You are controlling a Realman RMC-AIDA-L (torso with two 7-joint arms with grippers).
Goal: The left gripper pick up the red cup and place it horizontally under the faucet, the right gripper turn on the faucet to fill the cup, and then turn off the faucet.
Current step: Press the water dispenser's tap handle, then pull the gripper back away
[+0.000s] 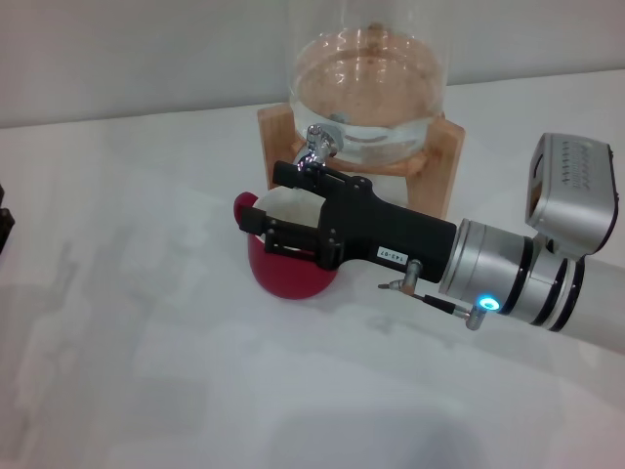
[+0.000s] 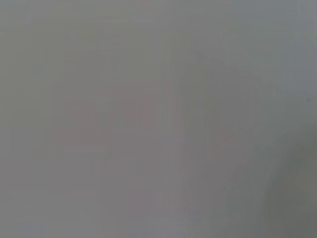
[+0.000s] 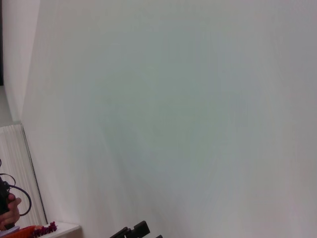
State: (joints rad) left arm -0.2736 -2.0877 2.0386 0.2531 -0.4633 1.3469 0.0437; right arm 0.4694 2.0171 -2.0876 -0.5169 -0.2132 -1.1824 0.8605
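Note:
The red cup (image 1: 289, 272) stands on the white table below the faucet (image 1: 316, 147), its white inside facing up and its small handle to the left. The faucet sticks out of the glass dispenser jar (image 1: 366, 98) on its wooden stand (image 1: 441, 161). My right gripper (image 1: 277, 207) reaches in from the right, directly above the cup. Its jaws are apart; the upper finger (image 1: 293, 174) lies against the faucet's lever and the lower one crosses the cup's rim. Of my left gripper (image 1: 4, 227) only a black bit shows at the far left edge, well away from the cup.
The right arm with its blue light (image 1: 486, 304) and grey box (image 1: 576, 195) fills the right side. The left wrist view shows only a plain grey surface. The right wrist view shows a white wall (image 3: 173, 114) and a white curtain.

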